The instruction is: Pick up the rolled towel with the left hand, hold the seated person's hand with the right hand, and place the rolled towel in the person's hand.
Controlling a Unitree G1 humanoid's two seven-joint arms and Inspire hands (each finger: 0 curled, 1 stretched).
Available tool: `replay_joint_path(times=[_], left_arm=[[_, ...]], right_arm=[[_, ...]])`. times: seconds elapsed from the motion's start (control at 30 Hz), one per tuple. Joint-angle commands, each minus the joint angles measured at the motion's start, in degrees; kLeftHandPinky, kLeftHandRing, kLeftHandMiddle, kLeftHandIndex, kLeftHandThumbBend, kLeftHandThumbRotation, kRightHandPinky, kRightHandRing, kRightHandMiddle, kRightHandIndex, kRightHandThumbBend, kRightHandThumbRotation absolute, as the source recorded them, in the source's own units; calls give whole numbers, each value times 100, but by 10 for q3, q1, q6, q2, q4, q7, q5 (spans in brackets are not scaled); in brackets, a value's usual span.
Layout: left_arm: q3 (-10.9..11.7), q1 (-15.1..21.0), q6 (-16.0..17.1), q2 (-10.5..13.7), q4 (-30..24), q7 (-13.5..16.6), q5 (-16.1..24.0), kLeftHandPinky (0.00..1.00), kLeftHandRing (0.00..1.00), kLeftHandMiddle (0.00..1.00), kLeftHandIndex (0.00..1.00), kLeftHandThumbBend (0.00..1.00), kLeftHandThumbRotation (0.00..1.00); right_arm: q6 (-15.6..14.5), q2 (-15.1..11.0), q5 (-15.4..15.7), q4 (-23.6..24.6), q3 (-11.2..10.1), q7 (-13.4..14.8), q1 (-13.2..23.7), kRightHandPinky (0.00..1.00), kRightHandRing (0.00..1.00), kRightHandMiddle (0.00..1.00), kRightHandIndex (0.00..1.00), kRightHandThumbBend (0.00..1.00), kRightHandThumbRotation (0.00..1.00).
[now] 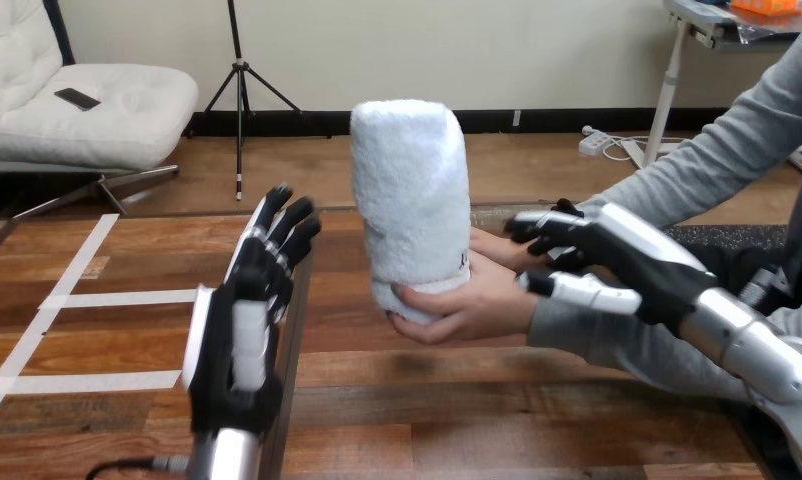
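Over the table [427, 410], the rolled towel [409, 190] stands, seemingly delivered, in the person's hand [474, 310]; my left hand [235, 345] is released, and my right hand [637, 258] grips nothing.

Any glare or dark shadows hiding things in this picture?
Head view: light is even, and the towel is brightest. Head view: bright glints sit on the silver right arm. Head view: only a soft shadow falls on the table under the person's hand.
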State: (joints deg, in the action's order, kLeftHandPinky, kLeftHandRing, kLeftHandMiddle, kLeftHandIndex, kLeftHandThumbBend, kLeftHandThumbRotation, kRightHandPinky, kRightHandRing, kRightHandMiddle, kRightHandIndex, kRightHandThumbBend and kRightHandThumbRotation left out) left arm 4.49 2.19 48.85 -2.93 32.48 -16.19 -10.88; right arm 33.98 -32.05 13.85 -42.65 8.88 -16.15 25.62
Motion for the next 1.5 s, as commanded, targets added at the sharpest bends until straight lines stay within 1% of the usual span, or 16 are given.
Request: replay_joint_path(times=[0.0,0.1,0.2,0.23,0.3,0.4,0.5,0.6,0.7,0.8,0.87,0.93,1.0,1.13,1.23,1.47], left_arm=[[-13,-20,-7,2,-71,-8,-8,89,87,89,90,92,100],[-15,-40,-14,4,-95,-11,-15,88,87,89,90,92,99],[-16,-56,-15,7,-112,-17,-23,87,87,89,90,92,99],[-17,-63,-17,9,-121,-19,-25,87,87,89,90,91,99],[-18,-72,-22,11,-133,-21,-27,86,87,89,90,92,98],[-19,-88,-27,16,-154,-24,-31,85,88,89,89,92,97],[-18,-101,-28,20,-169,-18,-20,84,88,89,89,92,97],[-22,-112,-37,23,-188,-23,-29,83,88,89,89,92,97],[-25,-121,-43,26,-199,-34,-46,82,88,89,89,92,95],[-30,-124,-46,28,-207,-52,-67,80,88,90,89,91,94],[-32,-132,-54,31,-221,-54,-69,79,87,90,89,90,93],[-34,-140,-66,34,-236,-57,-73,78,87,90,89,90,93],[-35,-146,-77,36,-248,-60,-77,77,87,90,90,91,91],[-34,-155,-77,38,-266,-61,-68,77,86,90,89,90,91],[-34,-162,-79,40,-278,-61,-63,77,86,89,89,88,90],[-37,-175,-91,41,-309,-57,-59,77,86,89,88,88,89]], right_arm=[[3,-4,-40,82,-42,6,-23,73,84,87,88,100,100],[-7,-1,-50,125,-53,14,-51,75,85,87,88,100,100],[-9,9,-72,157,-65,14,-77,76,86,88,89,100,100],[-8,14,-92,173,-69,6,-89,77,87,88,89,100,100],[-10,18,-114,193,-74,-4,-103,80,89,89,90,100,100],[7,25,-121,221,-79,11,-128,84,90,90,90,100,100],[5,39,-136,257,-86,22,-158,85,90,90,90,100,100],[31,58,-151,271,-91,34,-178,85,90,90,90,100,100],[8,76,-184,313,-89,30,-205,87,91,91,91,100,100],[12,94,-207,337,-86,27,-227,90,93,93,92,100,100],[30,117,-231,347,-82,27,-239,93,94,94,93,99,100],[32,132,-244,361,-78,29,-252,94,95,95,93,97,100],[25,139,-248,376,-76,29,-263,97,97,96,95,96,100],[18,169,-275,409,-65,28,-293,99,98,97,95,95,100],[12,185,-286,430,-57,22,-312,100,98,97,96,94,100],[11,215,-293,457,-42,12,-345,100,99,97,96,95,100]])
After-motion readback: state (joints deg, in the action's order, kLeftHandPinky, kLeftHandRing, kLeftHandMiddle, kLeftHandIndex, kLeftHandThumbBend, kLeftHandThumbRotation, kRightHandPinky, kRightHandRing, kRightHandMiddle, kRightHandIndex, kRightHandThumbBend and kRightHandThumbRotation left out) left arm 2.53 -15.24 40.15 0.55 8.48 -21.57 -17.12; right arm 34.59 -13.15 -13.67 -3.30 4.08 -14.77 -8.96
